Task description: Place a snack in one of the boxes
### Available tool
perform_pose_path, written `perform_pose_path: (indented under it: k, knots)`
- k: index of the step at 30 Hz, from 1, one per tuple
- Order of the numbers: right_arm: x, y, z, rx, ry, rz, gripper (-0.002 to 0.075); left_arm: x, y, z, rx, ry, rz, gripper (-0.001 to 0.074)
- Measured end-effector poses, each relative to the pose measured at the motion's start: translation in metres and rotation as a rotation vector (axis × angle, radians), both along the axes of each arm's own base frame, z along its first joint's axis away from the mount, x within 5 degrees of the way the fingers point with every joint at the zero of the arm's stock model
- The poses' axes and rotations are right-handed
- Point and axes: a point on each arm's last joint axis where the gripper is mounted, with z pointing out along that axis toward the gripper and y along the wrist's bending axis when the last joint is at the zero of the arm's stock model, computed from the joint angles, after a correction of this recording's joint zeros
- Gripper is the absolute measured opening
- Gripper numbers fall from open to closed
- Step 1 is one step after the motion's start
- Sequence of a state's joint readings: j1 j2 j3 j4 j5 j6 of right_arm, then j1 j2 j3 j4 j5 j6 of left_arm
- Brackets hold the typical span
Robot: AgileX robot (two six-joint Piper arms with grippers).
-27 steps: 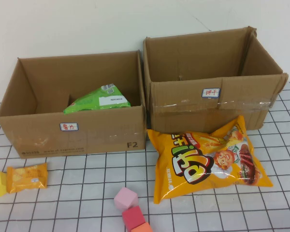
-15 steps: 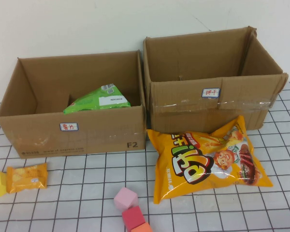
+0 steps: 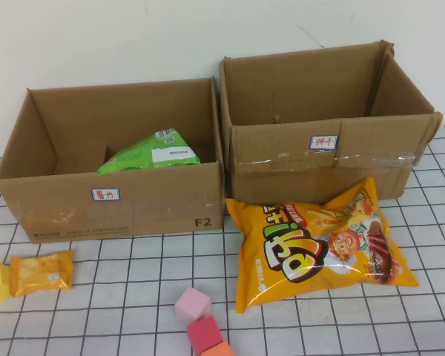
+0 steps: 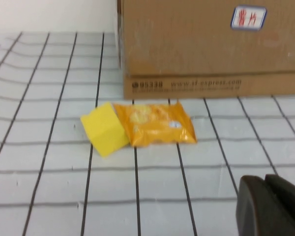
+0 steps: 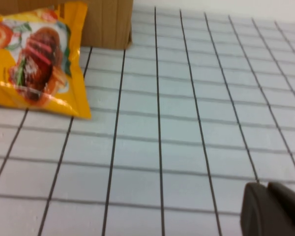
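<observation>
Two hands, both pressed together and holding nothing: the left hand (image 4: 273, 204) hangs low over the bench (image 4: 49, 187) on the robot's left, the right hand (image 5: 275, 209) low over bare grid on the right, and neither shows in the high view. That looks like a parked pose before any reach.

Nearest the left hand lies a small orange packet (image 4: 155, 124), flat, touching a yellow block (image 4: 104, 129), just in front of the left box (image 3: 111, 196). This box already has a green bag (image 3: 154, 152) leaning inside. The right hand's view catches the corner of the big chip bag (image 5: 37, 56), flat on the bench with its top edge against the right box (image 3: 330, 159), which seems empty.

Either snack is free to pick. I judge the small packet the easier grip; the block beside it could get nudged. Pink and red blocks (image 3: 196, 319) sit near the front edge, well apart from the small packet but close to the big bag.
</observation>
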State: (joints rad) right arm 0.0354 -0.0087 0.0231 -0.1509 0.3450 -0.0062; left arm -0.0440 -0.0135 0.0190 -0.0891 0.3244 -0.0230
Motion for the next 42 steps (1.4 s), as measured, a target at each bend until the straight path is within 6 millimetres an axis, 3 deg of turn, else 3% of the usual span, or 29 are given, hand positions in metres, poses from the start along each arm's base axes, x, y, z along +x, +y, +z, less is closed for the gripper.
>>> perform_pose_path:
  k: [6,14,19,24,30,36,42]
  knots:
    - [0.004,0.001,0.011,-0.017,-0.138,0.022,0.0001,0.003,0.001,0.013,-0.008,-0.167,0.014,-0.0001]
    - [0.005,0.006,0.038,-0.032,-0.438,0.066,0.0000,0.001,0.004,0.046,-0.027,-0.528,0.042,-0.0001]
    - [0.002,0.008,0.051,-0.030,-0.584,0.086,0.0000,-0.001,0.004,0.053,-0.031,-0.611,0.048,-0.0001]
    - [0.002,0.007,0.053,0.007,-0.603,0.080,0.0000,-0.002,0.005,0.055,-0.035,-0.638,0.050,-0.0001]
    - [0.001,0.003,0.056,0.243,-0.635,0.027,0.0000,-0.002,0.005,0.056,-0.059,-0.644,0.050,-0.0001]
    - [-0.001,0.001,0.062,0.267,-0.706,0.020,0.0000,-0.001,0.005,0.055,-0.087,-0.579,0.050,-0.0001]
    - [-0.007,0.005,0.091,0.162,-0.626,0.050,0.0000,-0.010,0.001,0.089,-0.037,-0.393,0.012,-0.0001]
